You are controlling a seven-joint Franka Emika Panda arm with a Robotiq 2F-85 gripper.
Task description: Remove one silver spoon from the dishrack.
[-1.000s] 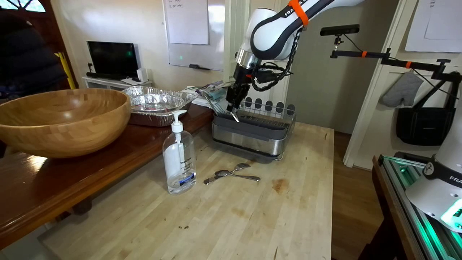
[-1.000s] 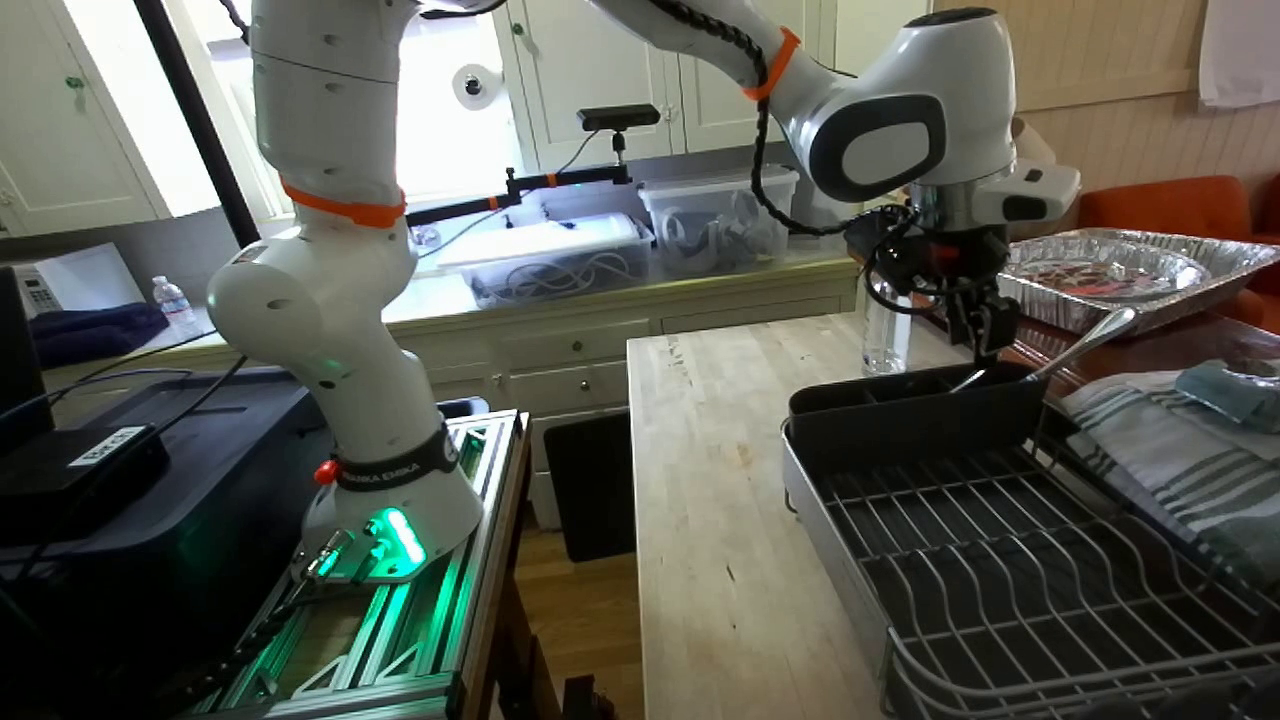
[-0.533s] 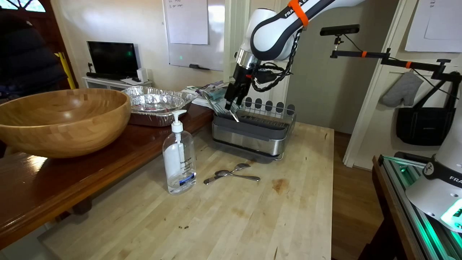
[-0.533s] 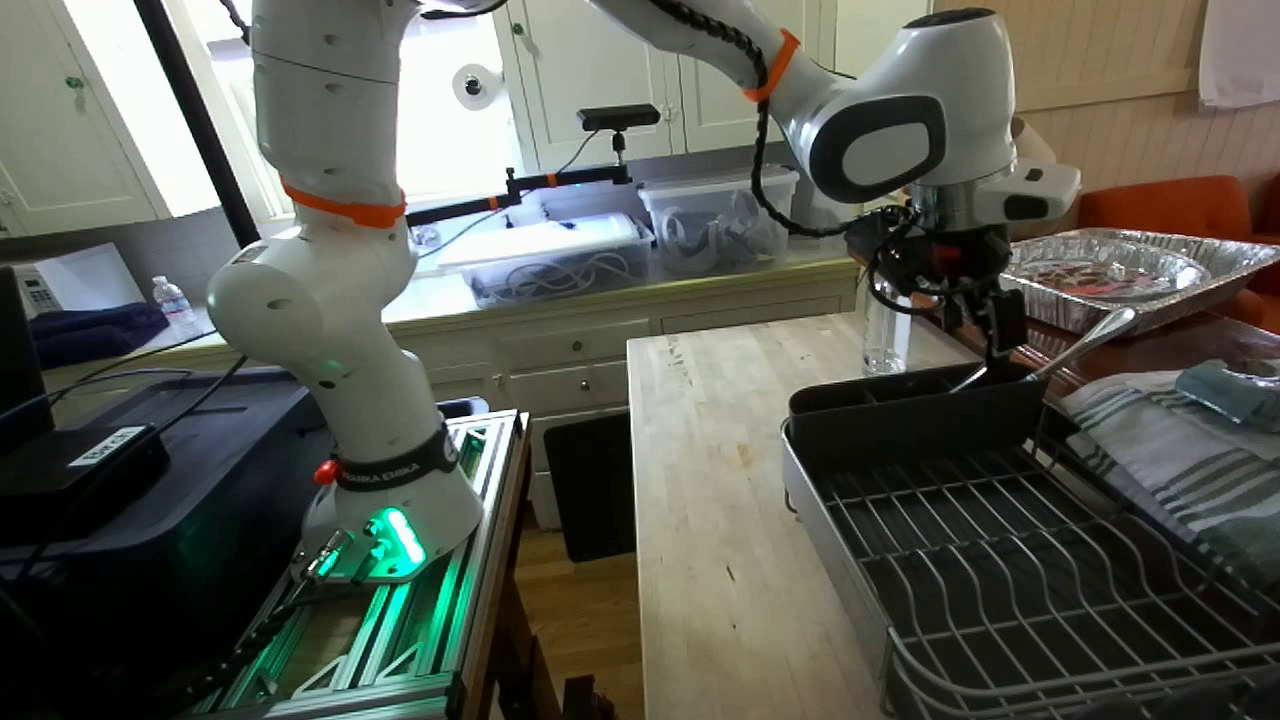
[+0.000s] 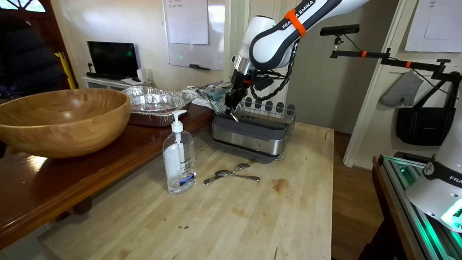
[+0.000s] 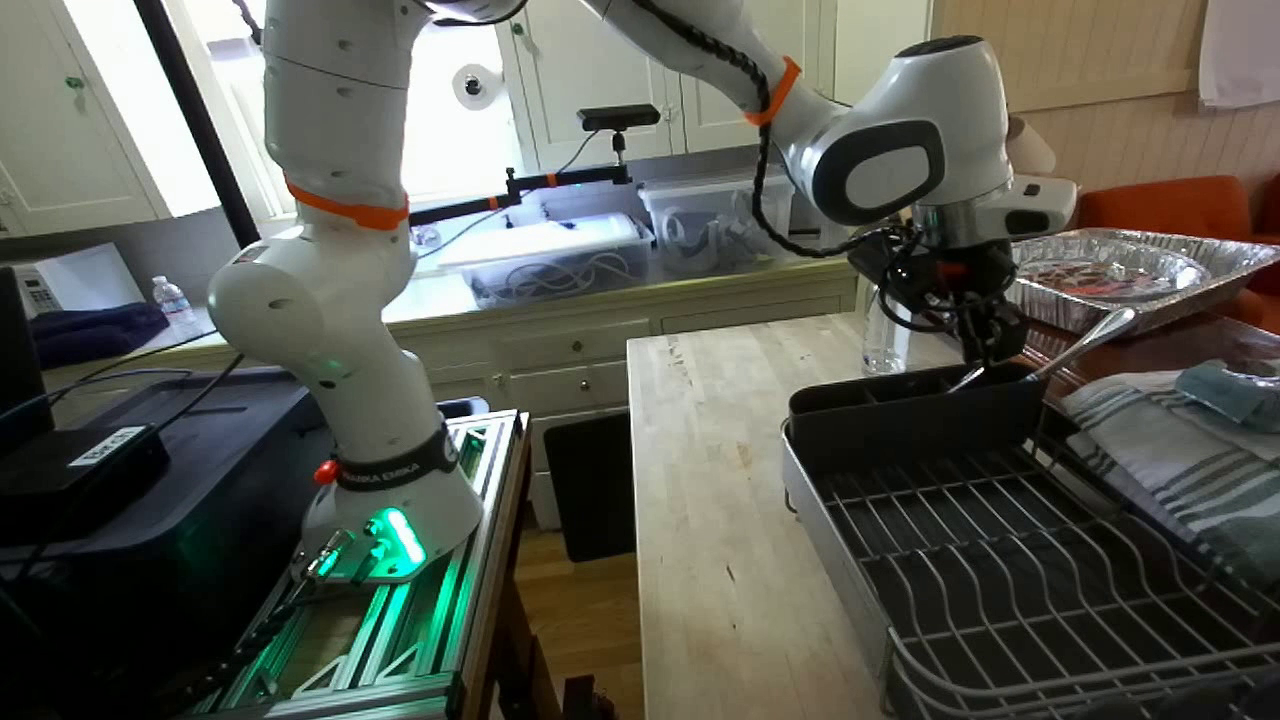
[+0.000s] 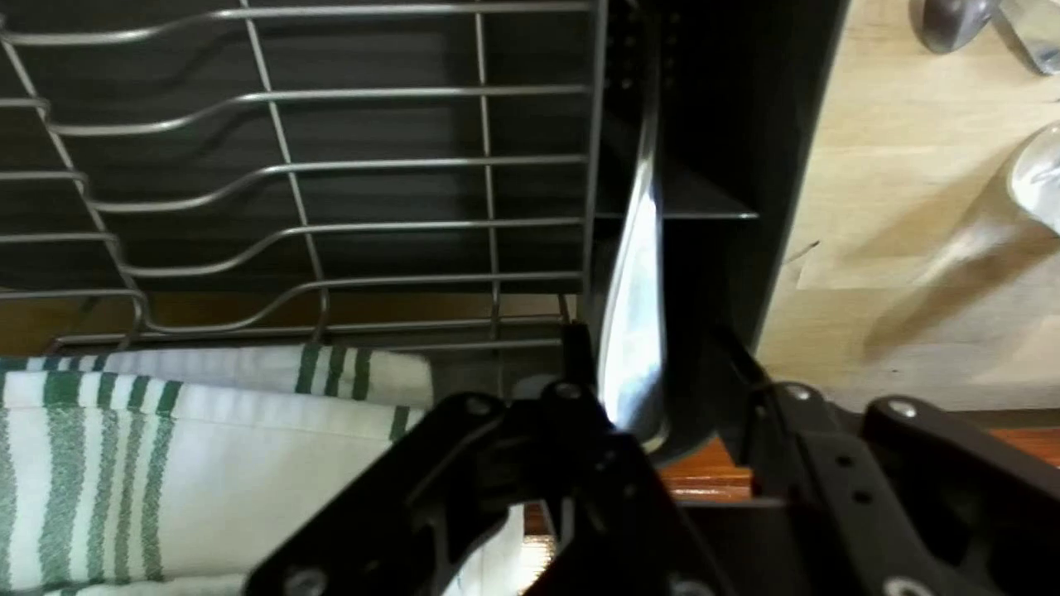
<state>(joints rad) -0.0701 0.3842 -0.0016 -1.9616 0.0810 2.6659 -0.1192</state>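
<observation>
Look for the silver spoon (image 7: 636, 331) leaning in the dark holder (image 6: 915, 430), at the 11 o'clock end of the dishrack (image 6: 838, 560) in an exterior view. In the wrist view, running from a thin shaft near 1 o'clock to a flared end near 5 o'clock. To either side of that flare, a spread pair of fingers (image 7: 782, 410), nearer at its 9 o'clock edge than at 3 o'clock; cannot tell about contact. Expect a light, stiff, sturdy load: thin polished metal, likely slippery, in little danger of breaking. Best to pinch just toward 12 o'clock from the widest part, using the flare as a stop against slipping. Edge to edge, liable to roll or swivel; so close squarely. Then draw out along the lean, probably with light scraping on the holder's wall.
</observation>
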